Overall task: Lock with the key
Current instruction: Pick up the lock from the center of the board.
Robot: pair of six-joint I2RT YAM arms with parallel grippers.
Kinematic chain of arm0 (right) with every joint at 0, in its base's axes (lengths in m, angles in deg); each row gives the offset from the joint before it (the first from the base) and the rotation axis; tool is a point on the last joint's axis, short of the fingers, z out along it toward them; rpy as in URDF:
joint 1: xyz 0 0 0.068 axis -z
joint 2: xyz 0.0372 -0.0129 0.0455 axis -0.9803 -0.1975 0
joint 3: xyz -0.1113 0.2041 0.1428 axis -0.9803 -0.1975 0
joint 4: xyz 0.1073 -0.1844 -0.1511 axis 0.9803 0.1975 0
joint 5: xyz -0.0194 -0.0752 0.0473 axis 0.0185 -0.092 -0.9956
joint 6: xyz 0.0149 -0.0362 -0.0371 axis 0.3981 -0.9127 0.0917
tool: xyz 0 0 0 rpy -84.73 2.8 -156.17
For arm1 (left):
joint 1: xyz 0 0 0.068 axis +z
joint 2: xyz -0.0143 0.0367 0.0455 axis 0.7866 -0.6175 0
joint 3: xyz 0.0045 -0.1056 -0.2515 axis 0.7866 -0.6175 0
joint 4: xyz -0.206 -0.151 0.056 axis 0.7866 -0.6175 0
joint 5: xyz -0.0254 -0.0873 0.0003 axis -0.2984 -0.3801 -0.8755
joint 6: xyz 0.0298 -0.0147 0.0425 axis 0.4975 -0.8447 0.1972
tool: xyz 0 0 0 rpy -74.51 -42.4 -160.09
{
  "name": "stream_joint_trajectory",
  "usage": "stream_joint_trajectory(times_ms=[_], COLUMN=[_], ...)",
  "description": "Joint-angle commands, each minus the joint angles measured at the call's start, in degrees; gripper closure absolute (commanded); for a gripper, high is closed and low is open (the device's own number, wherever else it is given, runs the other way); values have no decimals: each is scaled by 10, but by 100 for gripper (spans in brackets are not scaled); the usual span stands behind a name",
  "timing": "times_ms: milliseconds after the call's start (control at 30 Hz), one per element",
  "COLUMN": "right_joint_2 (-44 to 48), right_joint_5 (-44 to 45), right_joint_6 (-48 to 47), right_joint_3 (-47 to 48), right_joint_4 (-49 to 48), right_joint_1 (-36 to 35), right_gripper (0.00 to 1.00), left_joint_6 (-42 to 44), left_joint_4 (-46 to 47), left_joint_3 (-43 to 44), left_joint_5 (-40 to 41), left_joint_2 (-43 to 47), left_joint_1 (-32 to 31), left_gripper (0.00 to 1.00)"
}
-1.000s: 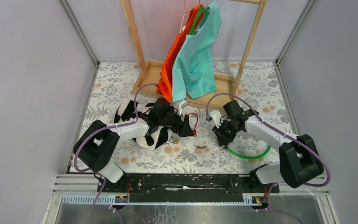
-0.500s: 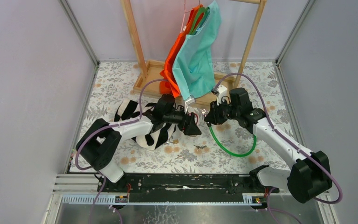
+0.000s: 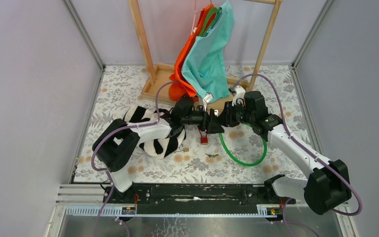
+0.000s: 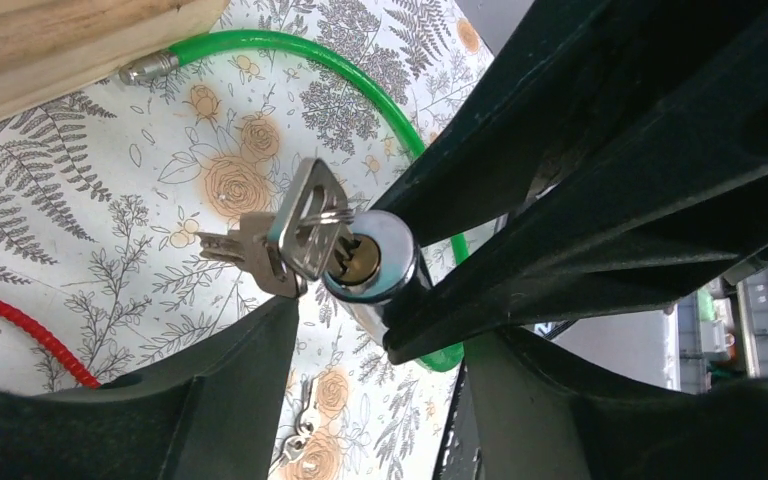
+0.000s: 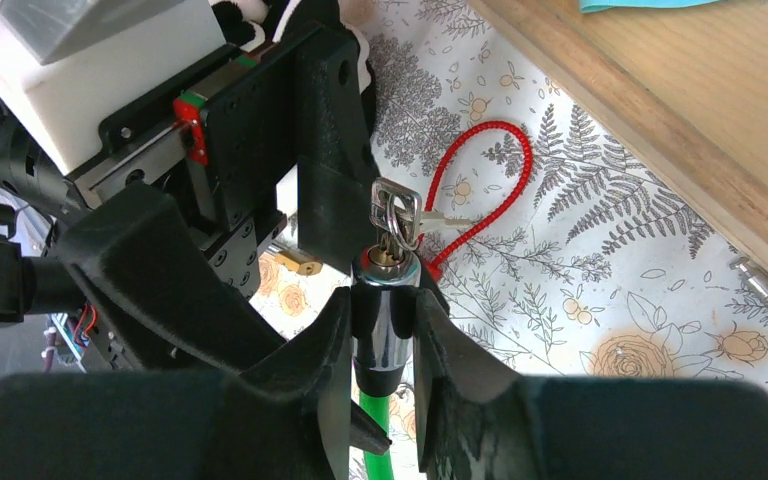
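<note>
A chrome lock cylinder (image 5: 385,325) on a green cable (image 3: 242,159) is held off the table in my right gripper (image 5: 384,300), whose fingers are shut on its sides. A silver key (image 4: 310,228) sits in the brass keyhole, with a key ring and a second key (image 4: 248,256) hanging from it. My left gripper (image 4: 380,335) faces the cylinder's keyed end (image 4: 368,262) with its jaws apart; the keys lie just above its left fingertip (image 4: 278,318). In the top view the two grippers meet tip to tip, left (image 3: 208,123) and right (image 3: 221,120). The cable's free metal tip (image 4: 148,68) lies by the wooden base.
A red cable lock (image 3: 204,137) lies under the grippers. Loose keys (image 3: 210,157) and a small brass padlock (image 3: 183,149) lie nearer the front. A black-and-white cloth (image 3: 153,136) lies under the left arm. A wooden clothes rack (image 3: 154,84) with hanging shirts stands behind.
My right gripper lifted the green cable's cylinder off the table and carried it back, toward the rack, to the left gripper. The left gripper swung right and back to meet it.
</note>
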Motion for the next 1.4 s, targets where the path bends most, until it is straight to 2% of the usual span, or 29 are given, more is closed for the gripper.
stream_joint_trajectory(times_ms=[0, 233, 333, 533, 600, 633, 733, 900, 1200, 1367], right_joint_2=[8, 5, 3, 8, 11, 14, 25, 58, 103, 74], right_joint_5=[4, -4, -11, 2, 11, 17, 32, 59, 134, 141], right_joint_6=[26, 37, 41, 30, 19, 12, -28, -100, -201, -267], right_joint_3=[18, 10, 7, 4, 2, 2, 12, 36, 56, 46], right_joint_4=[-54, -65, -72, -67, -61, -56, -25, 48, 146, 179], right_joint_1=[5, 9, 11, 16, 19, 21, 29, 42, 83, 144], right_gripper=[94, 93, 90, 78, 69, 62, 43, 30, 26, 23], left_joint_6=[-54, -60, -59, -56, -43, -37, -16, 22, 40, 43], left_joint_4=[50, 54, 54, 69, 68, 65, 54, 10, -12, -28], left_joint_3=[18, 16, 24, 21, 23, 24, 22, 29, 29, 32], left_joint_5=[25, 23, 19, 5, -3, -6, -12, -9, -14, -5], left_joint_2=[-9, -12, -14, -11, -9, -7, 2, 12, 29, 34], left_joint_1=[-4, -3, -3, -1, 2, 3, 4, 4, 5, 5], left_gripper=[36, 53, 64, 87, 98, 100, 100, 100, 100, 100])
